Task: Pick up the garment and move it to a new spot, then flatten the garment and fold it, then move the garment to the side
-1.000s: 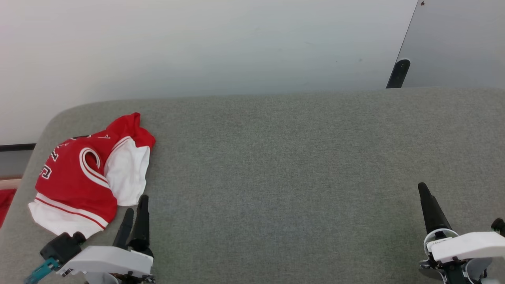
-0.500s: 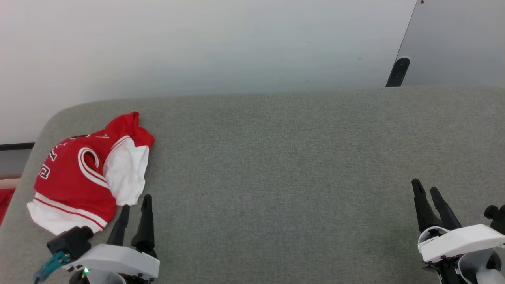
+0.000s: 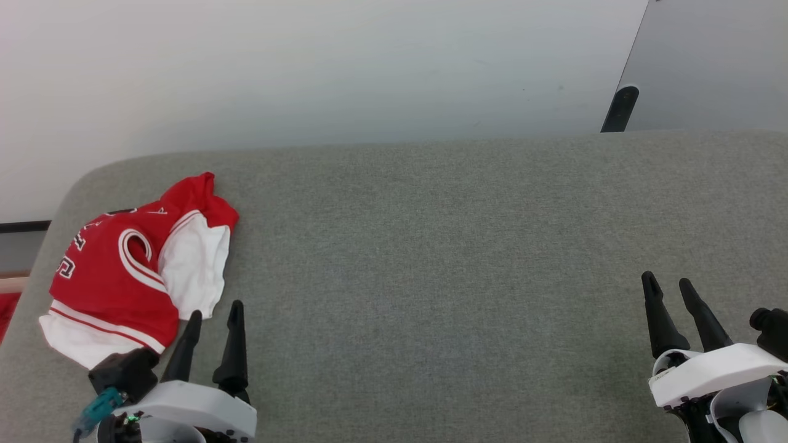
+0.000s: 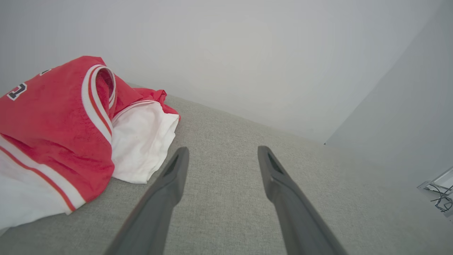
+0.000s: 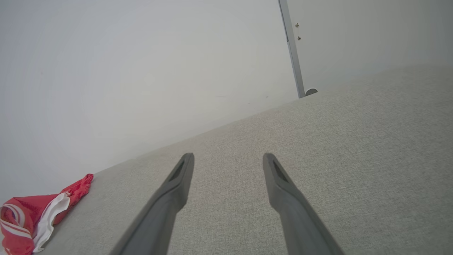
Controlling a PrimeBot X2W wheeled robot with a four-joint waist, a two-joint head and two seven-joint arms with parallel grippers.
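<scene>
Holding both pairs of jaws spread wide, gripping nothing. Hovering the left jaws well above the grey surface [image 3: 431, 277], with the fingertips [image 3: 196, 316] pointing forward and sitting just beside the near right edge of the garment [image 3: 111, 277]. Finding the garment crumpled near the surface's rounded left corner, red body uppermost, white sleeve [image 3: 197, 271] folded over toward the left jaws. Placing it ahead and to the left of those jaws, not between them. Reading its long axis as running on a diagonal, from near left to far right. Judging the left jaws by far the nearer; resting the right jaws well apart from it, at the surface's right side. Calling, most likely, for a short shift leftward and forward before closing on the sleeve fold.
</scene>
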